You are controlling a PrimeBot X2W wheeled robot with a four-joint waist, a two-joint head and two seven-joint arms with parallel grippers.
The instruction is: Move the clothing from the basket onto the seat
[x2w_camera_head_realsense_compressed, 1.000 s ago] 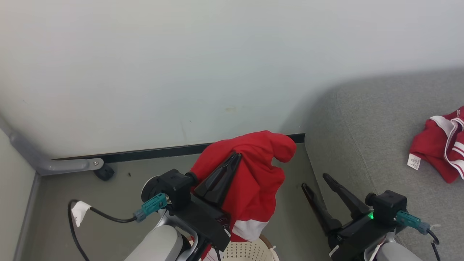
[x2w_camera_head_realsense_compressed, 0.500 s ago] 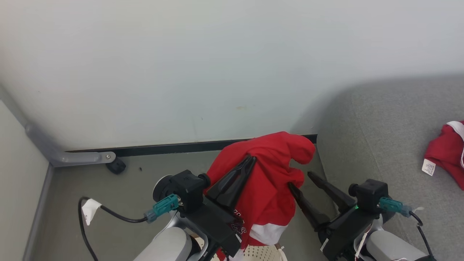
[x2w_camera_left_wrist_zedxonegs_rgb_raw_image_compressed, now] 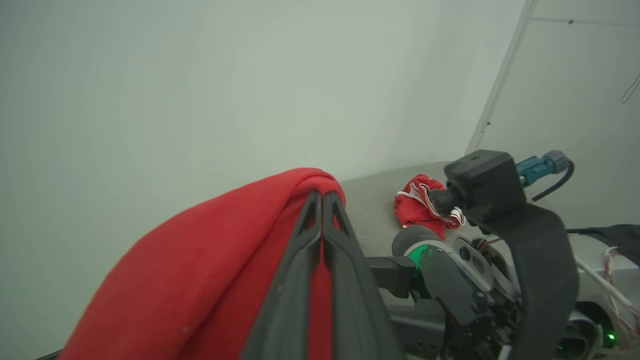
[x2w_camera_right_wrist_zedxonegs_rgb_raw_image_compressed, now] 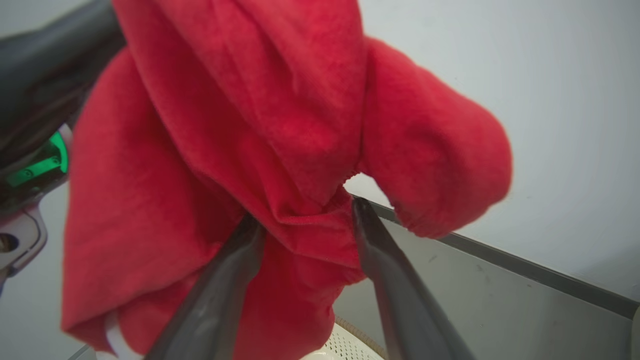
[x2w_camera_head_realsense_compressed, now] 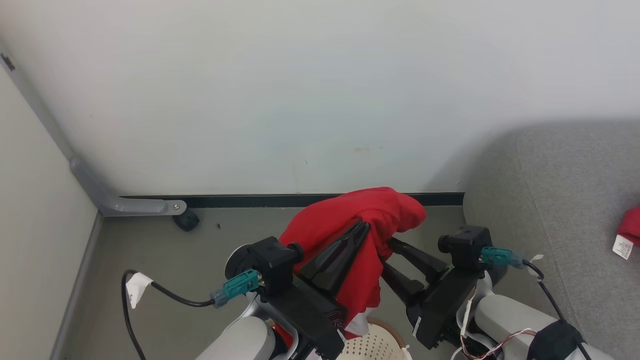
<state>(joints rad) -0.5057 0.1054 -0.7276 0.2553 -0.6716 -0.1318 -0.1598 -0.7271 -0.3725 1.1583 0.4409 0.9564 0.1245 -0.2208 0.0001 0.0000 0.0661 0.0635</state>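
right gripper (x2w_camera_head_realsense_compressed: 386, 254) moved in, jaws straddling clothing (x2w_camera_head_realsense_compressed: 340, 220)

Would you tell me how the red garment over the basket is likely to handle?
Probably floppy: the red garment droops in folds around the shut left claw. Likely light, since that pinch carries it. Its hanging end may swing.

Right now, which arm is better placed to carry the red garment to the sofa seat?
Probably right: the open right hand straddles a fold of the red garment, and the sofa seat lies on that side.

Red clothing (x2w_camera_right_wrist_zedxonegs_rgb_raw_image_compressed: 225, 125) hanging, right gripper (x2w_camera_right_wrist_zedxonegs_rgb_raw_image_compressed: 305, 212) spread astride a fold, cream basket (x2w_camera_right_wrist_zedxonegs_rgb_raw_image_compressed: 345, 345) below
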